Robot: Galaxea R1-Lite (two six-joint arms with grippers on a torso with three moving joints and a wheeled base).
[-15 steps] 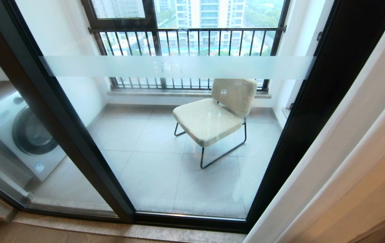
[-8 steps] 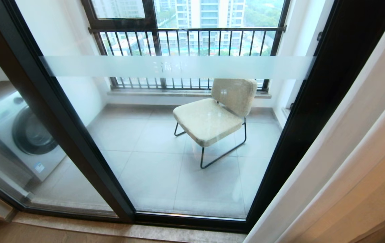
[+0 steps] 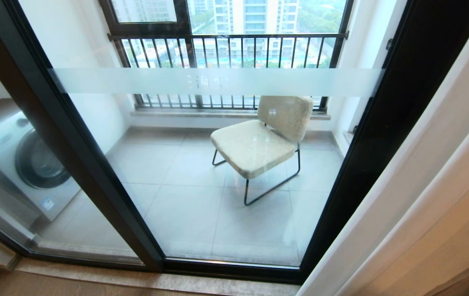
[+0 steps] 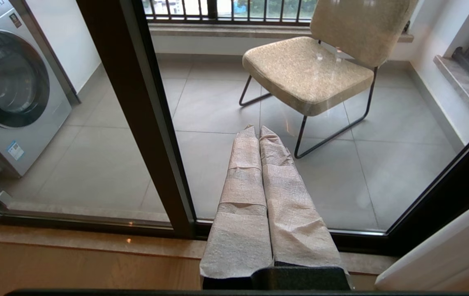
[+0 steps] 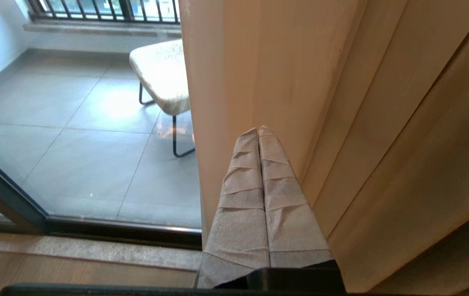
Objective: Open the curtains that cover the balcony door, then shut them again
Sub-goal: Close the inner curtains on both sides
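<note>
Fingers (image 5: 275, 164) of the right gripper (image 5: 259, 130) are pressed together, empty, just before the curtains (image 5: 341, 102), whose folds hang vertically; left gripper (image 4: 257, 128), likewise closed, faces the balcony door (image 4: 135, 102).

Head high, wrists low — shared chair (image 3: 259, 144)

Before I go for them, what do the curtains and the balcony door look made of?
The curtains: soft fabric in hanging folds, a thin white sheer layer beside a thicker beige, matte, opaque one. The balcony door: clear glass, since the balcony shows through, with a frosted band; its dark frame looks like smooth metal, though painted or coated I cannot tell.
</note>
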